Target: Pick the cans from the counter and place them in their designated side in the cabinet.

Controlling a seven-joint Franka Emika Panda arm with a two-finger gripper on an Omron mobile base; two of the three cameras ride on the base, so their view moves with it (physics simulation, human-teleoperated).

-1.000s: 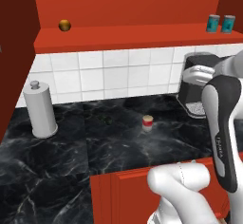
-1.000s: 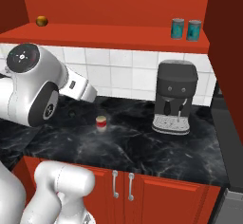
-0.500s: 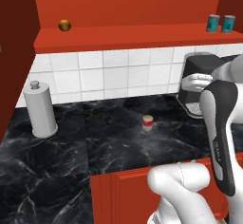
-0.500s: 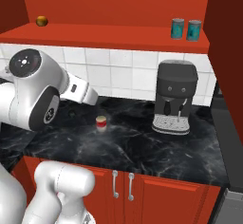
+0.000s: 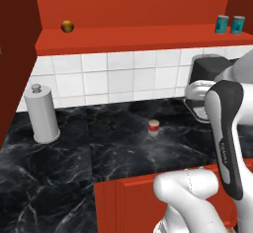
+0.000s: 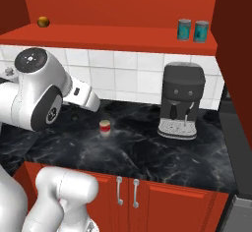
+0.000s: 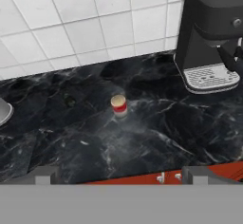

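Glossy white arm (image 5: 188, 197), fat rounded shells, smooth like moulded plastic. Forearm link (image 5: 226, 138) w/ long dark grey panel edged in white, faint light lettering along it, too small to read. From the right base view: big round shoulder-like housing (image 6: 34, 93) w/ 2 dark grey end caps, 1 on top, 1 on the side, each w/ tiny pale marks in the centre. White tapered link (image 6: 81, 94) w/ small dark spot on it. Bulbous white base segment (image 6: 66, 191) below, soft grey shading at seams.
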